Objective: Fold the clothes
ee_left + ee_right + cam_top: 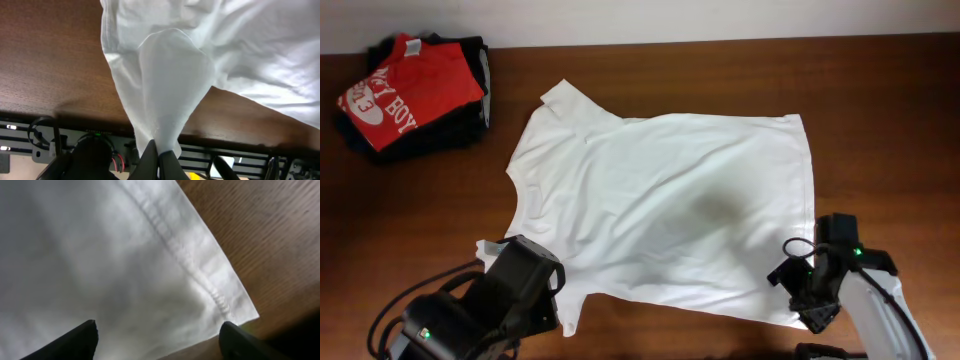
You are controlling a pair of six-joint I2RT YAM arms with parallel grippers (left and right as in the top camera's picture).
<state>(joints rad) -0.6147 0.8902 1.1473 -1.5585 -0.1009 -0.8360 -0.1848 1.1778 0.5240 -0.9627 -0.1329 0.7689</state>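
Observation:
The white T-shirt [660, 200] lies spread on the brown table, plain side up, no print showing. My left gripper [542, 300] is at its near-left sleeve and is shut on the shirt; in the left wrist view the jaws [159, 152] pinch the white cloth [170, 85], which rises in a cone from them. My right gripper [807, 300] hovers over the shirt's near-right hem corner. In the right wrist view its jaws [157, 335] are open, straddling the stitched hem corner [220, 300].
A red T-shirt with white lettering [405, 88] lies on dark folded garments [470, 75] at the far left corner. The table's far edge meets a white wall. Bare brown table [890, 120] lies right of the shirt.

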